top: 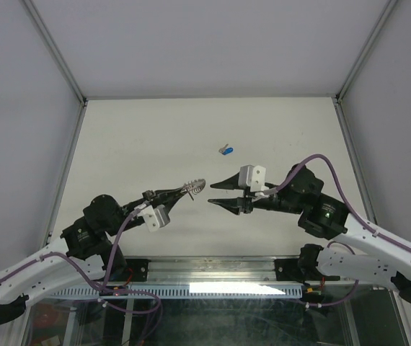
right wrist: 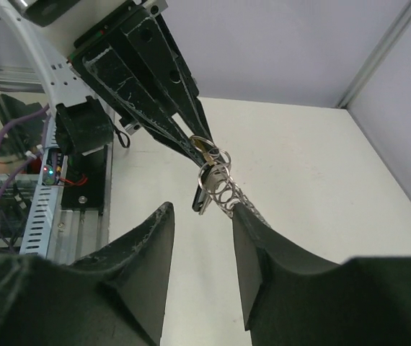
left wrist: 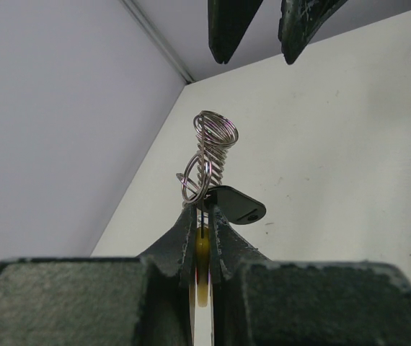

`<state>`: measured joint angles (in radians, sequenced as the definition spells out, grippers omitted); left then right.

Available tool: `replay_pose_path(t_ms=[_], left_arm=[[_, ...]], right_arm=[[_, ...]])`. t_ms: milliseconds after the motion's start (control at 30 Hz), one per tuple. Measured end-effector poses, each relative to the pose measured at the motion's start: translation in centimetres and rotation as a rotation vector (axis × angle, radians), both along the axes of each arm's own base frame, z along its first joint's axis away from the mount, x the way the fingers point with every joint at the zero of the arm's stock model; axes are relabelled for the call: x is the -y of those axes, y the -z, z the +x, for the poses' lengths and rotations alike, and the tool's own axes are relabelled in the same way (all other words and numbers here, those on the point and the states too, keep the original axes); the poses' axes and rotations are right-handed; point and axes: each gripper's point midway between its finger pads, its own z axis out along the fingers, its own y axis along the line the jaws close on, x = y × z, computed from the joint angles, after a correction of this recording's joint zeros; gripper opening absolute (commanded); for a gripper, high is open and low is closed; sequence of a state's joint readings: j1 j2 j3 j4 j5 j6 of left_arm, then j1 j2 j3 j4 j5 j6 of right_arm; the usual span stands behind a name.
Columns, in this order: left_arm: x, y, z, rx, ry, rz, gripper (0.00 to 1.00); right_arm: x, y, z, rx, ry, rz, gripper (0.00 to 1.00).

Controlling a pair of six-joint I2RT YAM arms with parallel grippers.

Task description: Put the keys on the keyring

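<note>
- Pinching the keyring (left wrist: 213, 151) in the left gripper (top: 182, 192), aloft, coil pointed right, likely for threading.
- Holding the right gripper (top: 211, 194) spread, empty, just beside it.
- Yet to fetch: blue-headed key (top: 226, 151), farther back on the desk (top: 133, 137).

1. A flat, off-white matte tabletop (top: 155, 137) filled the middle of the top view, marked with faint scuffs and a few small dark specks.
2. A plain pale grey back wall panel (top: 213, 43) closed off the top of the frame.
3. Matching pale grey side panels (top: 18, 108) stood at the left and right edges.
4. Slim silver aluminium frame posts (top: 54, 50) ran diagonally from the upper corners down to the tabletop's far corners.
5. A silver metal rail (top: 220, 268) lay along the bottom of the frame at the near edge.
6. Just below it ran a white slotted cable duct (top: 155, 292), with a bright reflected streak.
7. The light was soft and even; shadows were faint.
</note>
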<state>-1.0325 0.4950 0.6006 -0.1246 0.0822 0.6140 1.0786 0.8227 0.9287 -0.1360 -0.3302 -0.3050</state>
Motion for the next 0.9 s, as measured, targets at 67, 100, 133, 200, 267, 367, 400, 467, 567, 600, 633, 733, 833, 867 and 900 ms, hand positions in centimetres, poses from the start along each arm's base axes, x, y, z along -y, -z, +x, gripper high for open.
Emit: replay_pose_path(t_ms=[67, 100, 133, 200, 267, 367, 400, 467, 567, 600, 633, 733, 833, 867, 900], left_arm=[[-0.1, -0.1, -0.1, 0.017, 0.006, -0.007, 0.0], [-0.1, 0.0, -0.2, 0.026, 0.007, -0.009, 0.0], [-0.2, 0.1, -0.2, 0.033, 0.007, -0.007, 0.0], [-0.2, 0.4, -0.2, 0.042, 0.008, -0.002, 0.0], [-0.1, 0.4, -0.2, 0.05, 0.013, 0.002, 0.0], [-0.1, 0.0, -0.3, 0.069, 0.019, -0.005, 0.0], [-0.1, -0.1, -0.3, 0.073, 0.02, -0.006, 0.0], [0.0, -0.1, -0.3, 0.076, 0.021, -0.007, 0.0], [0.0, -0.2, -0.3, 0.081, 0.022, -0.008, 0.0], [0.0, -0.3, -0.3, 0.082, 0.023, -0.009, 0.0], [0.0, -0.3, -0.3, 0.084, 0.024, -0.01, 0.0], [0.0, -0.4, -0.3, 0.089, 0.024, -0.013, 0.0], [0.0, -0.5, -0.3, 0.094, 0.025, -0.011, 0.0], [0.0, -0.5, -0.3, 0.096, 0.025, -0.011, 0.0], [0.0, -0.5, -0.4, 0.097, 0.026, -0.012, 0.0]], right_arm=[[-0.2, 0.4, -0.4, -0.012, -0.021, 0.031, 0.4], [-0.3, 0.8, -0.6, -0.02, -0.032, 0.047, 0.4], [-0.4, 1.2, -0.8, -0.026, -0.041, 0.052, 0.4], [-0.7, 1.8, -1.1, -0.036, -0.062, 0.065, 0.4], [-1.1, 2.1, -1.3, -0.041, -0.081, 0.074, 0.4], [-1.5, 1.8, -1.4, -0.033, -0.103, 0.099, 0.4], [-1.7, 1.6, -1.4, -0.031, -0.107, 0.107, 0.39], [-1.8, 1.2, -1.4, -0.023, -0.108, 0.122, 0.38], [-1.9, 0.8, -1.3, -0.014, -0.104, 0.136, 0.36], [-1.9, 0.8, -1.2, -0.014, -0.101, 0.137, 0.36], [-1.9, 0.8, -1.2, -0.013, -0.098, 0.138, 0.35], [-1.8, 0.9, -1.0, -0.015, -0.09, 0.136, 0.35], [-1.8, 0.9, -0.8, -0.018, -0.079, 0.136, 0.35], [-1.8, 0.9, -0.8, -0.018, -0.077, 0.137, 0.35], [-1.8, 0.9, -0.8, -0.019, -0.074, 0.137, 0.35]])
